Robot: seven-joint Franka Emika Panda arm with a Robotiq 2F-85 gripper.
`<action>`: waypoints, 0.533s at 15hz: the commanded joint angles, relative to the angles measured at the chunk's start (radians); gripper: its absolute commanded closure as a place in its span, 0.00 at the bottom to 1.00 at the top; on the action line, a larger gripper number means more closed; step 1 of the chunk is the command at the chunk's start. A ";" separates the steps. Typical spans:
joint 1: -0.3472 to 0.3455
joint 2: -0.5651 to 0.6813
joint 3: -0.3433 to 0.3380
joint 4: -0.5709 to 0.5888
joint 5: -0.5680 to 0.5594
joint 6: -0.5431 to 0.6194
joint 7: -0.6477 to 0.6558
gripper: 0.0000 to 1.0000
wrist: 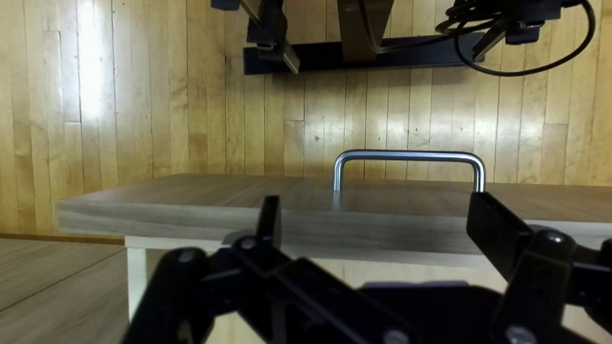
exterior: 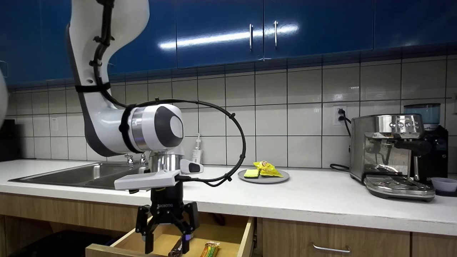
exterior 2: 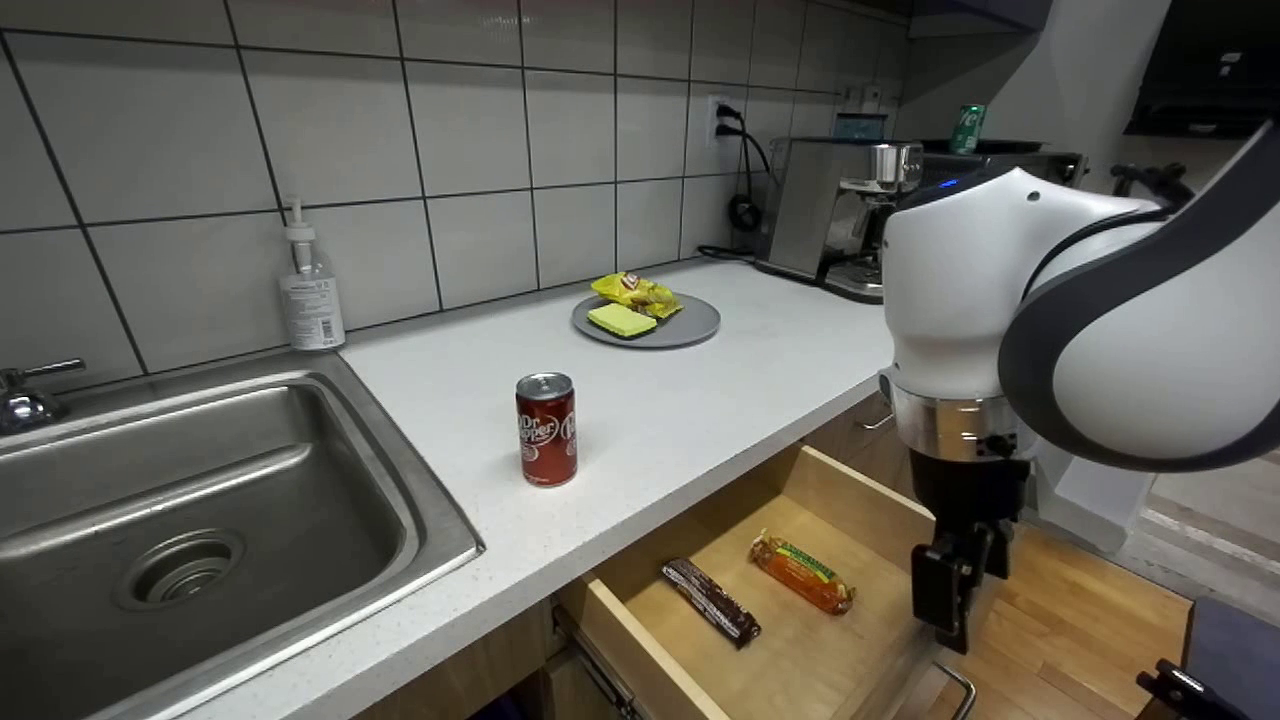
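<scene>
My gripper (exterior: 167, 245) points down with its jaws wide apart and nothing between them. It hangs by the front of a pulled-out wooden drawer (exterior 2: 850, 490). In the wrist view the drawer's front board (wrist: 191, 217) and metal handle (wrist: 406, 155) lie beyond the fingers (wrist: 492, 229); no contact is visible. Inside the drawer lie a dark brown wrapped bar (exterior 2: 710, 600) and an orange-green wrapped bar (exterior 2: 805, 575). A red soda can (exterior 2: 547, 435) stands upright on the counter. Farther back, a grey plate (exterior 2: 690, 330) holds a yellow sponge (exterior 2: 622, 320) and a yellow snack bag (exterior 2: 640, 293).
A steel sink (exterior 2: 280, 520) is set into the white counter (exterior: 314, 192), with a soap bottle (exterior 2: 312, 300) behind it. An espresso machine (exterior: 389, 153) stands toward the counter's far end. Blue cabinets (exterior: 221, 32) hang above. Black equipment with a looped cable (wrist: 526, 74) is on the floor side.
</scene>
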 commanded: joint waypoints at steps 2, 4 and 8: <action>-0.018 -0.032 0.024 -0.016 0.037 -0.068 -0.039 0.00; -0.017 -0.017 0.026 -0.007 0.038 -0.084 -0.040 0.00; -0.015 0.017 0.030 0.010 0.034 -0.093 -0.030 0.00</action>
